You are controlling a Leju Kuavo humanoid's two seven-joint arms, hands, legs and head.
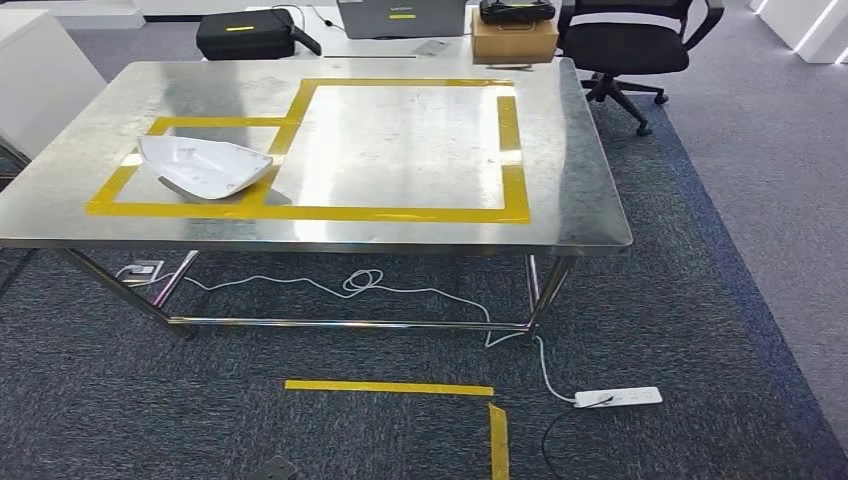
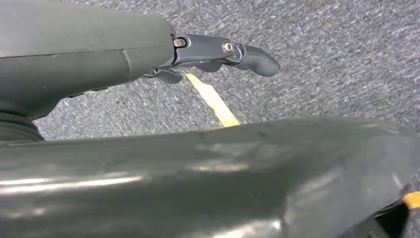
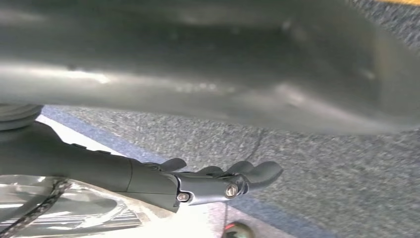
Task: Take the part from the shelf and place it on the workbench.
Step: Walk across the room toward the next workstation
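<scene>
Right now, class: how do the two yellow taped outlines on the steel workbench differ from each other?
The left outline is smaller; the right outline is clearly larger. The left outline has the white part lying in it, one corner over its tape; the right outline encloses bare workbench. Both are yellow tape and share a dividing strip.

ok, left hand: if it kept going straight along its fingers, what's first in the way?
Likely just the grey carpet. The left hand hangs with fingers extended, nothing in them, and a yellow tape strip lies on the floor beneath. Depth is unclear.
</scene>
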